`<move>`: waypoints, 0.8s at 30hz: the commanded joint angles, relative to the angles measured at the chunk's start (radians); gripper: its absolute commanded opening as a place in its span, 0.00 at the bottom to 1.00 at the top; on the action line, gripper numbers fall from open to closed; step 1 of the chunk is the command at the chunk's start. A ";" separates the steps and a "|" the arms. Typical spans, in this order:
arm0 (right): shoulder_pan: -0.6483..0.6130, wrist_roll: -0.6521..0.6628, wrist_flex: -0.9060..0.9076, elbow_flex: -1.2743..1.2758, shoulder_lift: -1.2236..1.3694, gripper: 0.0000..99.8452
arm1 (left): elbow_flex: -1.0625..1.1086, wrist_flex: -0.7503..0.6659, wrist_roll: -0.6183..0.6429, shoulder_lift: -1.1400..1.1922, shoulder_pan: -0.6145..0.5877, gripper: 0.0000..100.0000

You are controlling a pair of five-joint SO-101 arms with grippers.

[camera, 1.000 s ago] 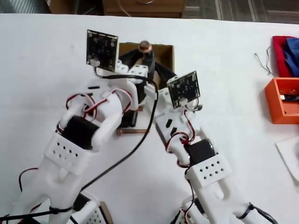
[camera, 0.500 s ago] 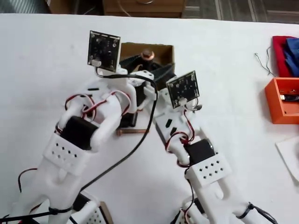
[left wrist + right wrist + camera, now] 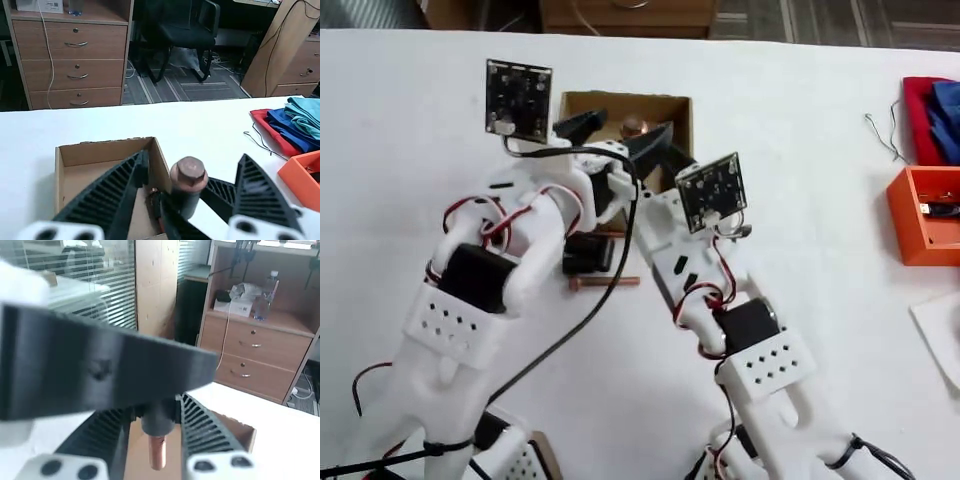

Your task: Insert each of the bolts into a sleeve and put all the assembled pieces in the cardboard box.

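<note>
Up top: the left gripper (image 3: 613, 130) hangs spread wide over the cardboard box (image 3: 582, 100), with the bolt (image 3: 633, 126) head between its jaws. The arms hide the box floor. A spare bolt (image 3: 605, 283) lies near the arms.

Left wrist: the sleeve (image 3: 187, 200) sits by the box wall, so I'd move inward and go lower before dropping.

Right wrist: the right gripper (image 3: 159, 422) is clamped on the sleeve. What's underneath is hidden.

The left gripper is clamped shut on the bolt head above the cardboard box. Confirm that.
Not shut: the left gripper is open, its jaws spread either side of the bolt head above the cardboard box. The left wrist view shows it.
</note>
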 commanded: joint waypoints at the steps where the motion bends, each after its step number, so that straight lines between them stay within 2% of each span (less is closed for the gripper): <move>1: 0.004 0.006 -0.027 -0.015 -0.044 0.02 | -0.022 0.000 -0.003 -0.014 -0.011 0.29; 5: 0.004 0.006 -0.021 -0.015 -0.042 0.02 | -0.148 0.049 -0.003 -0.015 -0.038 0.28; 7: 0.004 0.006 -0.021 -0.015 -0.042 0.02 | -0.248 0.115 -0.005 -0.015 -0.081 0.22; 10: 0.005 0.005 -0.019 -0.015 -0.042 0.02 | -0.371 0.245 -0.005 -0.015 -0.207 0.01; 13: 0.016 0.005 0.033 -0.031 -0.042 0.02 | -0.421 0.390 -0.005 -0.015 -0.385 0.06; 15: 0.038 0.005 0.156 -0.094 -0.033 0.02 | -0.417 0.471 -0.005 -0.011 -0.497 0.04; 18: 0.094 -0.003 0.377 -0.244 -0.008 0.02 | -0.320 0.580 -0.003 -0.006 -0.641 0.03; 20: 0.124 -0.003 0.493 -0.373 0.050 0.02 | -0.186 0.595 -0.018 -0.006 -0.707 0.03; 22: 0.148 -0.003 0.590 -0.522 0.156 0.02 | -0.016 0.554 -0.110 -0.006 -0.764 0.03; 24: 0.166 -0.003 0.694 -0.683 0.295 0.02 | 0.165 0.442 -0.227 -0.006 -0.795 0.03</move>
